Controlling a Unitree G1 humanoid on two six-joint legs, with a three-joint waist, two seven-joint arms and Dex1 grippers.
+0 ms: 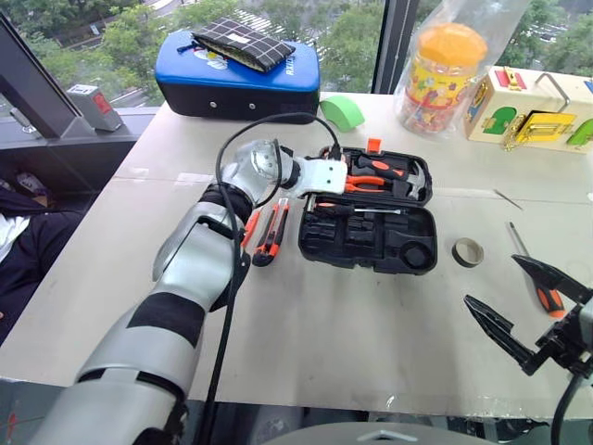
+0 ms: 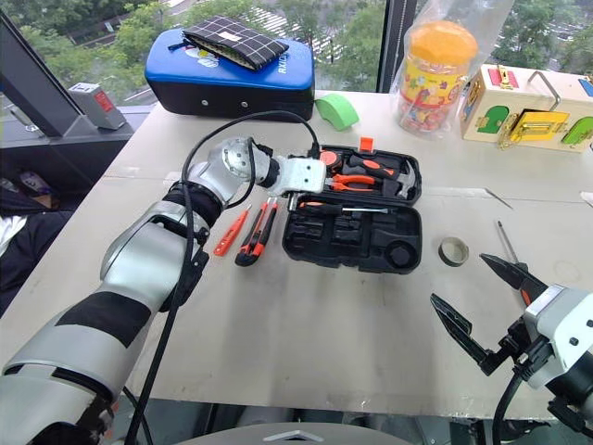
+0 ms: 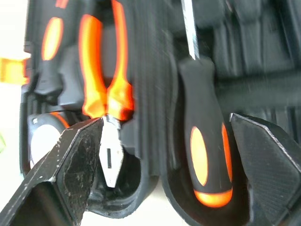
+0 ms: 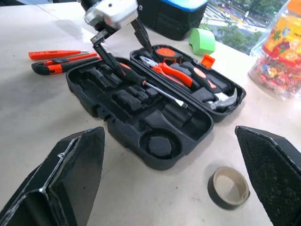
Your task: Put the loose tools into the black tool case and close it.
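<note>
Your bench (image 1: 306, 343) carries the open tool case (image 1: 371, 243) at its centre. Left claw (image 4: 121, 52) hangs wide over a screwdriver (image 4: 141, 81) lying in the case. Right claw (image 1: 528, 306) is wide, empty. Utility knife (image 1: 271, 234) beside the case, tape ring (image 1: 467, 252) opposite.

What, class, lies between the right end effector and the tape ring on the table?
Nothing visible. The right end effector hangs open with the tape ring lying on bare table ahead of it, beside the open black tool case. An orange-handled screwdriver lies near that end effector, off to the side rather than in the path.
</note>
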